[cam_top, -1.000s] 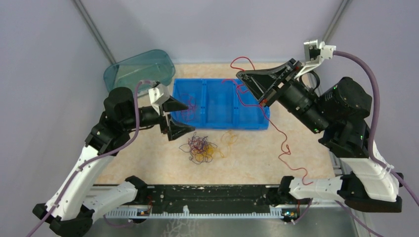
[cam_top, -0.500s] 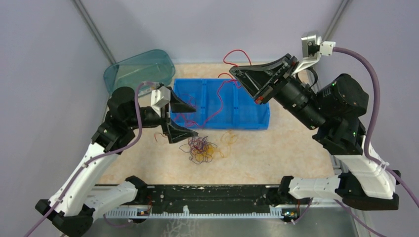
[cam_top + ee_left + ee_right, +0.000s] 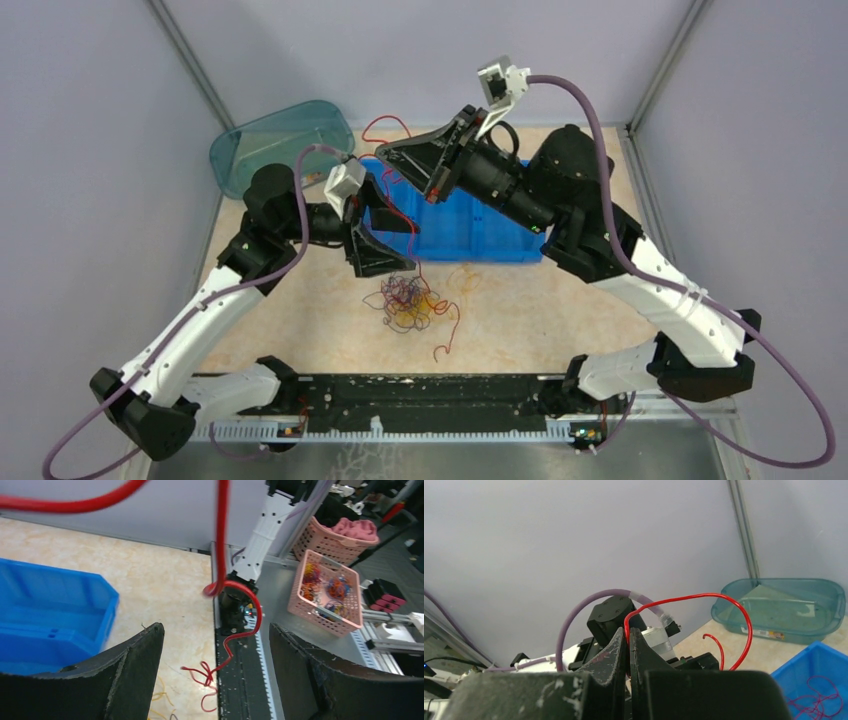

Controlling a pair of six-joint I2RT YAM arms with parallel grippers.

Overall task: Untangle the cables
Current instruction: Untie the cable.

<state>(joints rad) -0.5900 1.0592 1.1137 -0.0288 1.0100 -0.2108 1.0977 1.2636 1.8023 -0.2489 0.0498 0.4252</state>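
The right gripper had its two dark fingers pressed together, pinching a thin red cable that rose from their tips, arched right and curled back down. Behind stood the left arm, black, with a looping mauve hose. To the right sat a teal tub and a blue bin with thin dark red wires inside.

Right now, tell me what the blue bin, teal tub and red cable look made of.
The blue bin: opaque moulded plastic, slight sheen. The teal tub: tinted plastic, see-through walls. The red cable: probably plastic-coated wire, smooth, glossy, holds curls.
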